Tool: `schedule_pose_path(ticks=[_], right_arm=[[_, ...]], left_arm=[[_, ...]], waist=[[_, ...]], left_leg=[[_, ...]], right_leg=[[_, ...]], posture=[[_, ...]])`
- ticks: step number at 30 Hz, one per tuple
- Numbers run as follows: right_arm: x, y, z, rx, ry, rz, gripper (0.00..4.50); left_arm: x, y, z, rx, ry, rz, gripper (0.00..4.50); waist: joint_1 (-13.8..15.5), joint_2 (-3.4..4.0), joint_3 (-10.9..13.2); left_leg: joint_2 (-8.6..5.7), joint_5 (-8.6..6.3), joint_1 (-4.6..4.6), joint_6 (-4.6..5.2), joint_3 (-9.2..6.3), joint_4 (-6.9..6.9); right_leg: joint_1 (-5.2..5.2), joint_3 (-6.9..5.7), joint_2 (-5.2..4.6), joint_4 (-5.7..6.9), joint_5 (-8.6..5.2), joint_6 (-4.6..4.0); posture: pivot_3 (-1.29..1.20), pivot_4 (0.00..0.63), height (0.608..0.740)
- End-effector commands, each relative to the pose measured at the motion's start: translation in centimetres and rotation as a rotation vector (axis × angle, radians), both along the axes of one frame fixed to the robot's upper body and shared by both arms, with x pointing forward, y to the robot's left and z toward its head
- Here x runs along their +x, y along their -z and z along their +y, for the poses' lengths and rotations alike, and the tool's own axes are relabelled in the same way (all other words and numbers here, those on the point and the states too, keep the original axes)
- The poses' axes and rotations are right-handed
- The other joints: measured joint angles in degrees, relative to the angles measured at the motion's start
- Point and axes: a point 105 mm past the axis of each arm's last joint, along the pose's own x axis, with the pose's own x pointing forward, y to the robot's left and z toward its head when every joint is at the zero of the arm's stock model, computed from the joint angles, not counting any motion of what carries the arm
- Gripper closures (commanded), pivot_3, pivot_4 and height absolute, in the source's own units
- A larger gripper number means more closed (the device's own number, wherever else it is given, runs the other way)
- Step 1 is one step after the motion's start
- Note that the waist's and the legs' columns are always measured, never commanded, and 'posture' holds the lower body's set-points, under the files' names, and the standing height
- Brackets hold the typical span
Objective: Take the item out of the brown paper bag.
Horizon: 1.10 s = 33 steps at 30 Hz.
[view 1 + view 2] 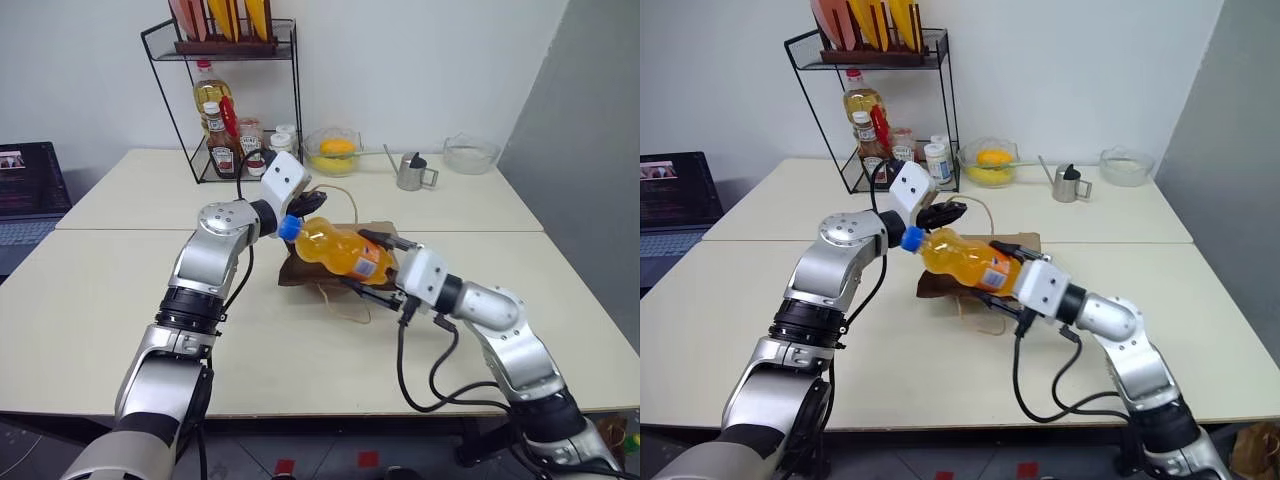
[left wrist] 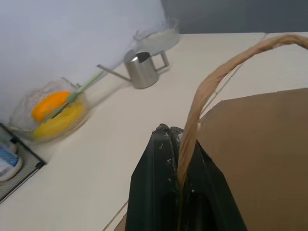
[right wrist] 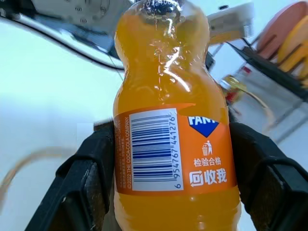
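Left eye view: both arms reach inward over the cream table (image 1: 120, 300). The right gripper (image 1: 372, 262) is clamped across the item (image 1: 340, 248), held level just above the brown paper bag (image 1: 300, 270). Behind the bag, the left gripper (image 1: 305, 203) is pinched together on its cord handle (image 2: 211, 86). Further behind the bag stand a wire rack (image 1: 240, 100) and fruit bowl (image 1: 333, 152).

brown kraft paper bag (image 1: 322, 262): largely hidden behind small clear plastic bottle of orange liquid (image 1: 342, 249) and right end effector (image 1: 375, 262) | bottle base: cut off, right wrist view | pale cord handle (image 2: 211, 91): loop cut off beyond left end effector (image 2: 177, 190)
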Motion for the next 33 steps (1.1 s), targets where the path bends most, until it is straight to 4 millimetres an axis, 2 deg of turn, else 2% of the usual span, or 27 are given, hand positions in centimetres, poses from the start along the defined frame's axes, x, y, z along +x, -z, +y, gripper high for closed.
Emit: schedule_pose_path(ticks=[1,3,5,6,8,10,12,19,24,26,28,33], right_arm=[[0.9,-3.9,-5.0,0.043,0.271,-0.254,1.31],[1.6,-4.1,-7.3,0.003,0.389,-0.312,1.31],[2.8,-4.2,-11.9,-0.023,0.602,-0.352,1.31],[3.1,-4.2,-13.5,-0.027,0.677,-0.363,1.31],[3.5,-3.6,-14.8,-0.04,0.733,-0.352,1.31],[4.8,-0.7,-15.9,-0.121,0.78,-0.228,1.31],[5.8,2.3,-16.6,-0.196,0.794,-0.075,1.31],[6.5,5.7,-17.1,-0.354,0.741,0.129,1.31],[6.6,6.3,-17.6,-0.407,0.707,0.217,1.31],[6.5,6.6,-17.4,-0.425,0.684,0.236,0.57],[6.4,6.8,-17.4,-0.433,0.671,0.252,0.04],[6.3,5.8,-17.6,-0.424,0.672,0.24,0.04]], left_arm=[[-0.1,-2.3,-0.3,-0.012,0.006,-0.08,4.5],[-0.2,-2.2,-0.4,-0.012,0.013,-0.079,4.5],[-0.2,-2.1,-0.8,-0.015,0.023,-0.08,4.5],[-0.2,-2.1,-0.9,-0.017,0.026,-0.08,4.5],[-0.2,-2.1,-1.1,-0.018,0.03,-0.082,4.5],[-0.2,-2.1,-1.3,-0.018,0.037,-0.084,4.5],[-0.3,-2.1,-1.4,-0.014,0.043,-0.087,4.5],[-0.4,-2.0,-1.4,-0.007,0.045,-0.093,4.5],[-0.5,-2.0,-1.4,-0.013,0.043,-0.094,4.5],[-0.5,-1.9,-1.4,-0.014,0.042,-0.093,4.5],[-0.6,-1.9,-1.4,-0.014,0.042,-0.094,4.5],[-0.6,-1.9,-1.3,-0.015,0.041,-0.096,4.5]], waist=[[-0.02,-0.01,0.01],[-0.03,-0.01,0.01],[0.02,-0.01,0.01],[0.03,-0.01,0.01],[-0.01,-0.01,0.01],[-0.28,-0.01,0.01],[-0.66,-0.01,0.01],[-1.2,0.15,0.1],[-1.23,0.15,0.1],[-1.23,0.15,0.1],[-1.24,0.15,0.1],[-1.22,0.15,0.1]], left_leg=[[0.0,0.0,0.0,0.0,0.0,0.0],[0.0,0.0,0.0,0.0,0.02,0.0],[-0.01,0.0,0.01,0.0,0.02,-0.02],[0.0,0.0,0.01,0.0,0.02,-0.02],[-0.01,0.0,0.0,0.0,0.03,-0.03],[-0.01,0.0,0.03,0.0,0.07,-0.05],[0.0,0.0,0.1,0.0,0.13,-0.06],[-0.01,0.0,0.08,0.0,0.17,-0.07],[-0.03,0.0,0.07,0.0,0.16,-0.05],[-0.03,0.0,0.07,0.0,0.16,-0.05],[-0.03,0.0,0.07,0.0,0.15,-0.05],[-0.03,0.0,0.08,0.0,0.15,-0.03]], right_leg=[[0.0,0.01,0.0,0.01,0.0,0.0],[-0.01,0.03,0.0,0.02,0.0,0.0],[-0.01,0.02,0.0,0.01,0.0,0.0],[-0.01,0.02,0.0,0.0,0.0,0.0],[-0.01,0.04,-0.01,-0.01,0.0,-0.01],[-0.01,0.08,-0.01,0.0,0.0,-0.01],[-0.01,0.16,0.02,0.04,0.01,-0.01],[-0.02,0.2,0.01,0.04,0.0,-0.01],[-0.01,0.18,-0.01,0.02,0.0,0.0],[-0.01,0.19,-0.01,0.02,0.0,0.0],[-0.01,0.18,-0.01,0.02,0.0,0.0],[0.01,0.18,-0.01,0.02,0.0,0.0]], posture=[[0.0,0.15,0.74],[0.0,0.15,0.74],[0.0,0.15,0.74],[0.0,0.15,0.74],[0.0,0.15,0.74],[0.0,0.15,0.74],[0.0,0.15,0.74],[0.0,0.15,0.74],[0.0,0.15,0.74],[0.0,0.15,0.74],[0.0,0.15,0.74],[0.0,0.15,0.74]])
